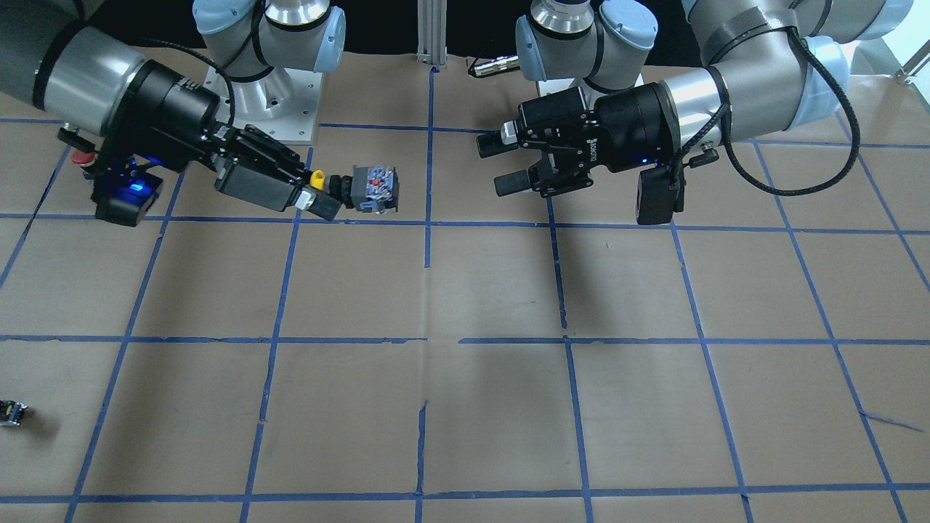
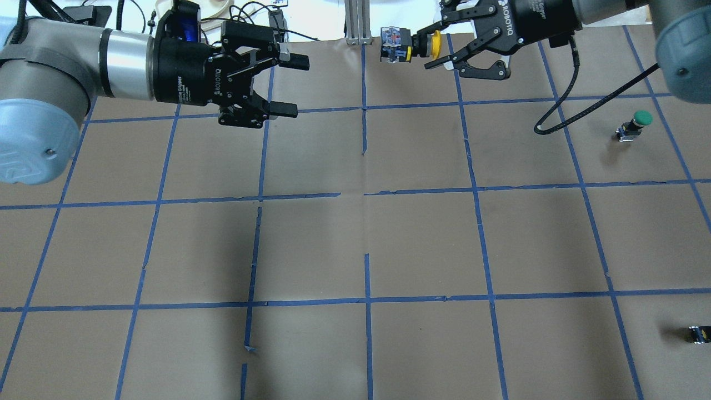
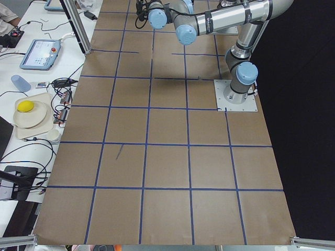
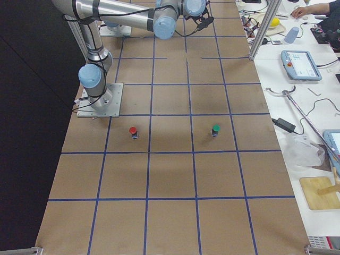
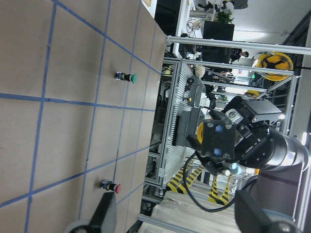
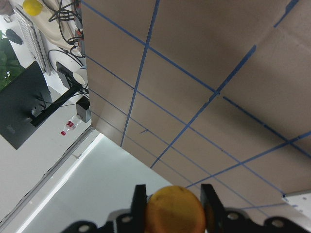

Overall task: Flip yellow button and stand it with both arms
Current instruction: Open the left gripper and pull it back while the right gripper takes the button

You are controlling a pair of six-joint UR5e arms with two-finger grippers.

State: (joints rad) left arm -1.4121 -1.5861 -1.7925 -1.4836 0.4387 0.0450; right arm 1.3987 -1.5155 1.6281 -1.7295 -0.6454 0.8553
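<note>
My right gripper (image 2: 435,49) is shut on the yellow button (image 2: 436,44) by its round cap and holds it in the air, lying sideways. The grey blocky body (image 2: 395,45) points toward my left arm. In the front view the right gripper (image 1: 320,193) holds the button (image 1: 373,189) above the far middle of the table. In the right wrist view the cap (image 6: 175,211) sits between the two fingers (image 6: 140,199). My left gripper (image 2: 290,83) is open and empty, a short gap away, facing the button; it also shows in the front view (image 1: 501,164). The left wrist view shows the button's body (image 5: 217,141) head-on.
A green-capped button (image 2: 639,122) stands on the table's right side. A red-capped button (image 4: 133,130) stands near the right arm's base. The brown paper table (image 2: 355,250) has a blue tape grid.
</note>
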